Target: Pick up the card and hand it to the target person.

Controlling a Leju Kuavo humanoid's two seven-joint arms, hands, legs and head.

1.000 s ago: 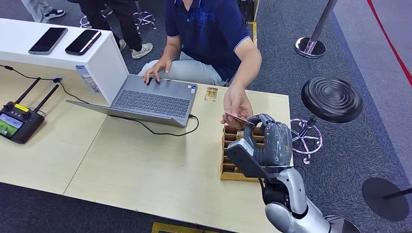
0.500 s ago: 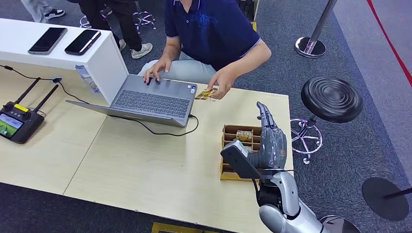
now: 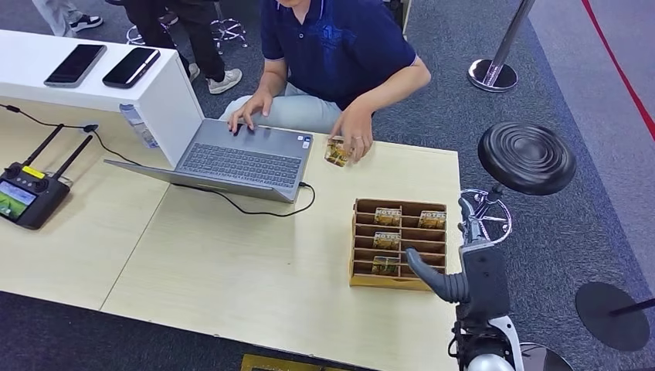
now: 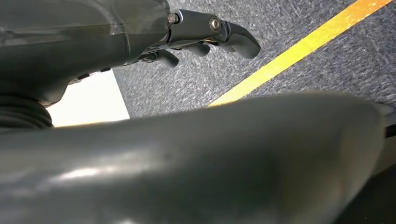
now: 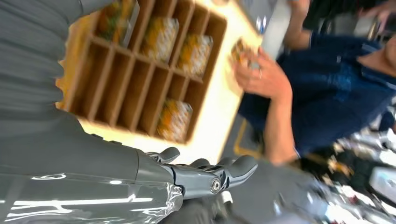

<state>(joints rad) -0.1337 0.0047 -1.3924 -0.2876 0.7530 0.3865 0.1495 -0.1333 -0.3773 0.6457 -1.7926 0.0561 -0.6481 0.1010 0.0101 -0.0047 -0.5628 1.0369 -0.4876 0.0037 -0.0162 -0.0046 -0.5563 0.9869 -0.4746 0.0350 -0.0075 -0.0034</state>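
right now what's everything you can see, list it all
wooden slotted card box: one, brown, table's right end
hotel cards in box: four, orange-green, in separate slots
handed-over card: one, under the person's hand, far table edge
grey open laptop: one, mid table
black phones: two, on white shelf
black remote controller with antennas: one, table's left
black round stool: one, right of table
light wooden table: one
person in navy shirt: one, seated behind table
right hand: empty, fingers apart, beside box
left hand: empty, over grey carpet
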